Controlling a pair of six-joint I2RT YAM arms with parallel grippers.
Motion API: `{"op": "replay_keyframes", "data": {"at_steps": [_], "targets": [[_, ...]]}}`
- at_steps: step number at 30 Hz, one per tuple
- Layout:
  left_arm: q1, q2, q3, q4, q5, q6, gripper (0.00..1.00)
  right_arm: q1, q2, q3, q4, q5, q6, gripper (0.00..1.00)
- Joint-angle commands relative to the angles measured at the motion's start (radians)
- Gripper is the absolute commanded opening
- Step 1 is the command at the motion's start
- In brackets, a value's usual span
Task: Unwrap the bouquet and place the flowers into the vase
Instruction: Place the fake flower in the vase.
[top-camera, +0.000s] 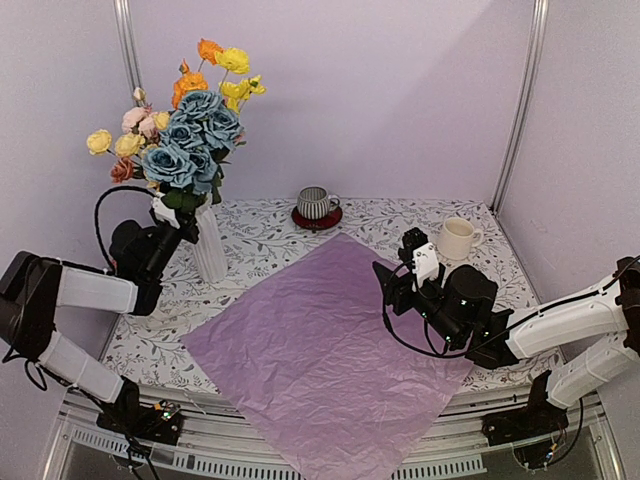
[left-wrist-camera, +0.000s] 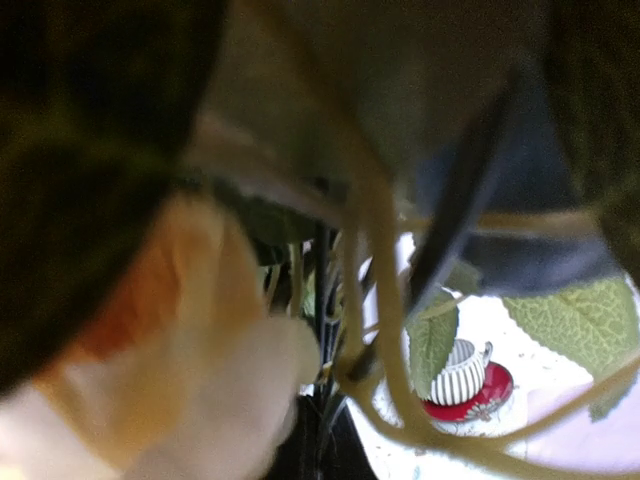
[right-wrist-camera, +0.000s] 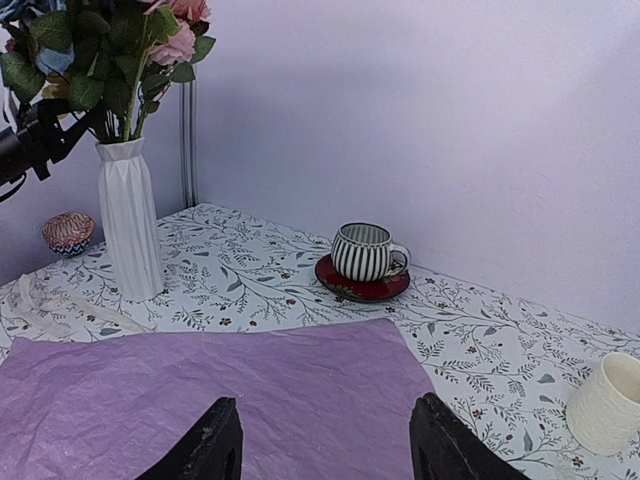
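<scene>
The bunch of fake flowers (top-camera: 190, 130), with blue, orange, yellow, pink and cream blooms on long green stems, stands in the tall white vase with ribs (top-camera: 210, 250). Both are in the upper left of the top view. The stems go down into the neck of the vase.

The left gripper (top-camera: 178, 220) is right at the top of the vase, pinched tight on the green stems just above the rim. Its own camera is so close that it shows mostly blurry stems and leaves.

The big crinkly pink-purple sheet of paper (top-camera: 320, 340) lies flat and open in the middle of the table (top-camera: 270, 230), which has a leafy pattern. No flowers are on the paper.

The right gripper (right-wrist-camera: 325, 405) hangs over the right edge of the paper. Its two black fingers (right-wrist-camera: 215, 440) are spread apart and hold nothing.

At the top middle of the top view, a grey striped mug (top-camera: 317, 203) sits on a red saucer (top-camera: 317, 218). A plain cream mug (top-camera: 457, 238) stands to the right, near the right gripper. In the right wrist view, a small patterned ball (right-wrist-camera: 68, 232) sits at the far left, behind the vase.
</scene>
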Motion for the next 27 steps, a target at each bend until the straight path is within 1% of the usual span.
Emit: {"op": "replay_keyframes", "data": {"at_steps": [1, 14, 17, 22, 27], "targets": [[0.006, 0.042, -0.020, -0.097, 0.011, -0.058, 0.00, -0.002, 0.006, 0.005, 0.010, -0.003, -0.004, 0.59], [0.004, 0.064, -0.075, -0.050, 0.000, -0.084, 0.00, -0.002, 0.007, 0.005, 0.008, -0.004, -0.004, 0.59], [0.004, 0.054, -0.062, -0.101, 0.000, -0.089, 0.00, -0.002, 0.007, 0.007, 0.008, -0.005, -0.003, 0.59], [0.004, 0.028, -0.029, -0.222, -0.035, -0.162, 0.00, -0.002, 0.007, 0.007, 0.006, -0.005, -0.004, 0.60], [0.004, 0.011, -0.034, -0.247, -0.033, -0.182, 0.00, -0.002, 0.010, 0.007, 0.005, -0.003, -0.004, 0.60]]}}
